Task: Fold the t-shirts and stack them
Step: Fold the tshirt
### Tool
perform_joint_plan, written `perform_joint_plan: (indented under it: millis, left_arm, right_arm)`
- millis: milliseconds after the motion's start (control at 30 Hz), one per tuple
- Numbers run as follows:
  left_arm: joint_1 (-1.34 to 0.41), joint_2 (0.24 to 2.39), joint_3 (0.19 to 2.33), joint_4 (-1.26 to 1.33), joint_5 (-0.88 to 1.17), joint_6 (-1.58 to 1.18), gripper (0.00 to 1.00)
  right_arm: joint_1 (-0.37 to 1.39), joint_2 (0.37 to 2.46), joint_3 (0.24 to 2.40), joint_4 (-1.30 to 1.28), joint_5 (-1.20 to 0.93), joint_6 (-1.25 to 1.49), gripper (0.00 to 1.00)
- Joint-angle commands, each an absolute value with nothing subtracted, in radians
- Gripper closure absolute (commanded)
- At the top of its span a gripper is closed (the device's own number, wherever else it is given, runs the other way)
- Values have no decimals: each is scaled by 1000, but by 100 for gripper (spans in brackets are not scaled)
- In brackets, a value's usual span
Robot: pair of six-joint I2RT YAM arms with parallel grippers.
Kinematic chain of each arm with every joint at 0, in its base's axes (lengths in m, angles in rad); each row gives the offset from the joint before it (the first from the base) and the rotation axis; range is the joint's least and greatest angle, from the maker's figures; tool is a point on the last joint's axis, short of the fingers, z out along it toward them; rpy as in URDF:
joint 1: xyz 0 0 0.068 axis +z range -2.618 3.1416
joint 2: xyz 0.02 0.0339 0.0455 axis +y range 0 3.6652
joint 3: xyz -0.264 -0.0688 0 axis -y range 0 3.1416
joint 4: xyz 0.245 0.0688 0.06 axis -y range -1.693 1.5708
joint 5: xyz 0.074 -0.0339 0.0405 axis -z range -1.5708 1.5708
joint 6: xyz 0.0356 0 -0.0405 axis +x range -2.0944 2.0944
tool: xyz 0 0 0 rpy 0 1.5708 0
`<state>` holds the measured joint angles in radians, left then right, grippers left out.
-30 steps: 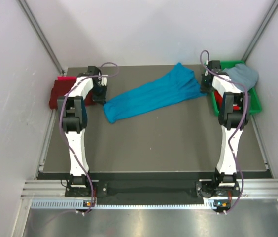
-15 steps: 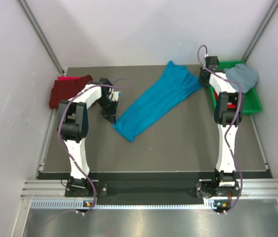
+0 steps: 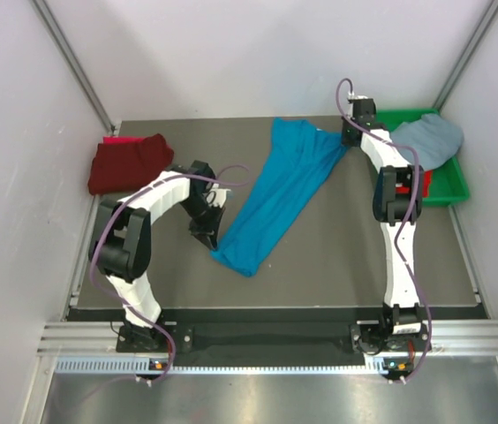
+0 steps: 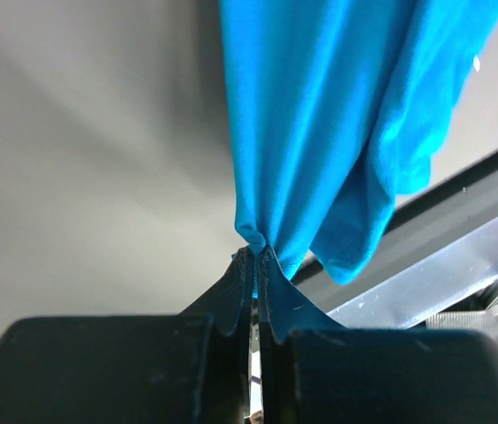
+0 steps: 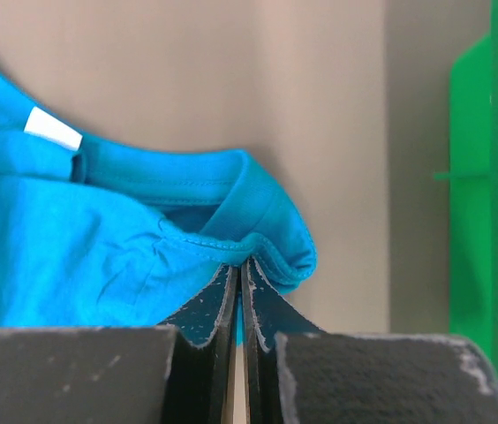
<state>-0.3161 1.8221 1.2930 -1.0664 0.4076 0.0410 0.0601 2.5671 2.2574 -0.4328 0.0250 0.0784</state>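
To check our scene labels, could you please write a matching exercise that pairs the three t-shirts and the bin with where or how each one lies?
Things:
1. turquoise t-shirt
2. maroon t-shirt
3. grey-blue t-shirt
4. green bin

Places or states:
A. holds cloth at the far right
B. bunched at the far left
C. draped over a container's rim
D. pinched at both ends, stretched diagonally

Pairs: 1-D, 2-B, 3-C, 4-A
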Motion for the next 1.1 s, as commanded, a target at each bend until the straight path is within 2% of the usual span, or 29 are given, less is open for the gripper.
perform_joint_plan:
  millis: [0, 300, 367, 433, 467, 500, 567, 633, 667, 867, 900, 933, 1067]
  left_arm:
    - [-365, 1738, 1266, -1114, 422, 25, 100]
    - [-491, 1778, 1284, -1108, 517, 3, 100]
    - [-492, 1804, 1307, -1108, 534, 3, 100]
    - [-492, 1839, 1330, -1100, 535, 3, 100]
    - [-492, 1851, 1359, -1101, 534, 8, 100]
    - [-491, 1862, 1374, -1104, 511, 15, 100]
    - [-483, 1873, 1429, -1106, 448, 29, 98]
    - [-471, 1858, 1474, -1111, 370, 44, 98]
    - [-451, 1844, 1518, -1112, 324, 46, 91]
    - [-400, 1848, 1640, -1088, 242, 51, 71]
    - [-400, 1856, 1643, -1077, 230, 48, 64]
    - [-400, 1861, 1646, -1069, 219, 43, 62]
    - [-393, 1901, 1703, -1068, 175, 52, 57]
  right_arm:
    - [60, 2591, 2344, -368, 15, 60, 100]
    - [60, 2646, 2440, -342, -66, 100, 99]
    - [60, 2648, 2442, -350, -87, 98, 95]
    - [54, 2637, 2430, -380, -103, 95, 69]
    - [51, 2611, 2407, -393, -110, 97, 50]
    - [42, 2591, 2389, -402, -126, 88, 40]
    - [37, 2498, 2294, -417, -109, 71, 32]
    - [23, 2416, 2208, -405, -101, 64, 28]
    - [18, 2342, 2141, -408, -103, 63, 26]
    - [20, 2082, 1947, -554, -182, 84, 22]
    - [20, 2057, 1919, -572, -255, 86, 23]
    - [21, 2036, 1893, -612, -312, 83, 23]
    - [49, 2023, 1792, -708, -708, 121, 27]
